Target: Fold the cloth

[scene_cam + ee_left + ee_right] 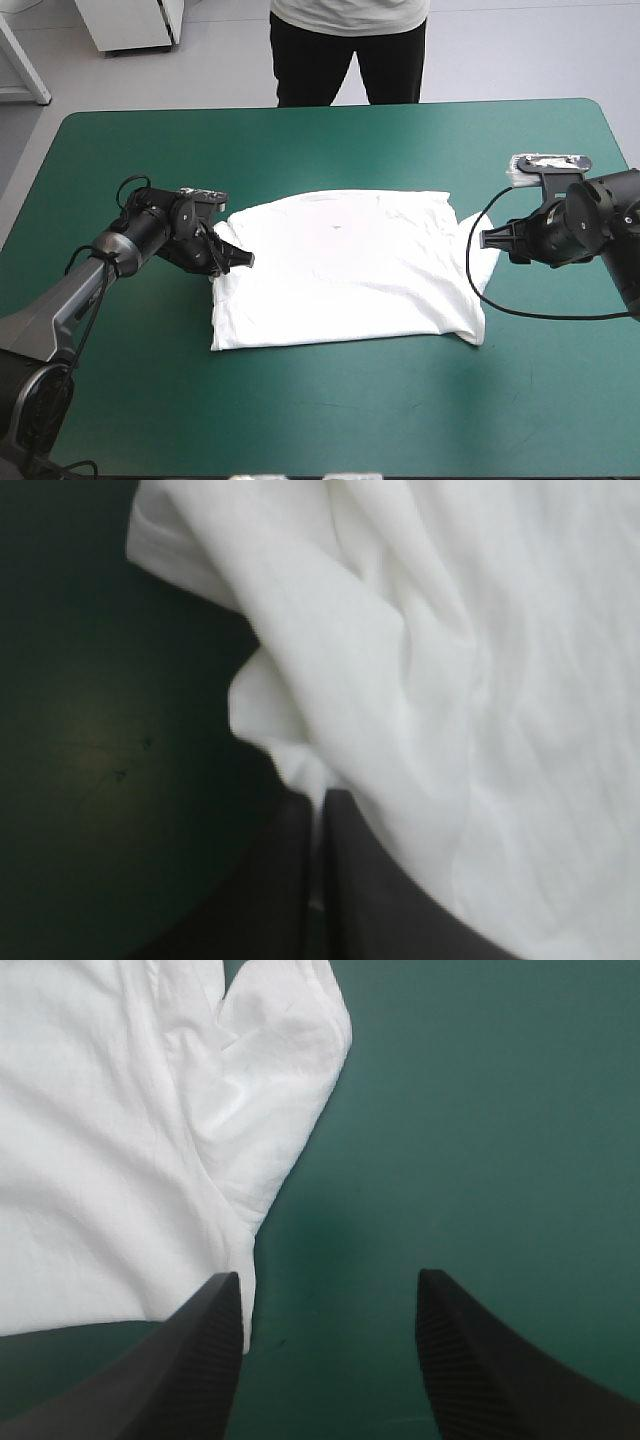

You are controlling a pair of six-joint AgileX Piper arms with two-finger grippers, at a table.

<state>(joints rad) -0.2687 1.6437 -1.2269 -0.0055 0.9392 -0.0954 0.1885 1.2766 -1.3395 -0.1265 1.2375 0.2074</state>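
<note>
T-shirt [345, 270] flat mid-frame on worktop [300, 420]; left pincer [245, 261] clamped on its left edge, right pincer [495, 245] spread wide, holding nothing, frame right.

1. My right arm [600, 215] is wearing smooth black rounded casing throughout.
2. My left arm [55, 305] is showing a grey tube between bulky black joints.
3. My right gripper [330, 1285] is showing fine ribbing on its broad black fin-shaped fingers [190, 1360].

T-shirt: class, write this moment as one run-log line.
T-shirt: flat on table | left gripper: shut on T-shirt | right gripper: open, beside T-shirt
</note>
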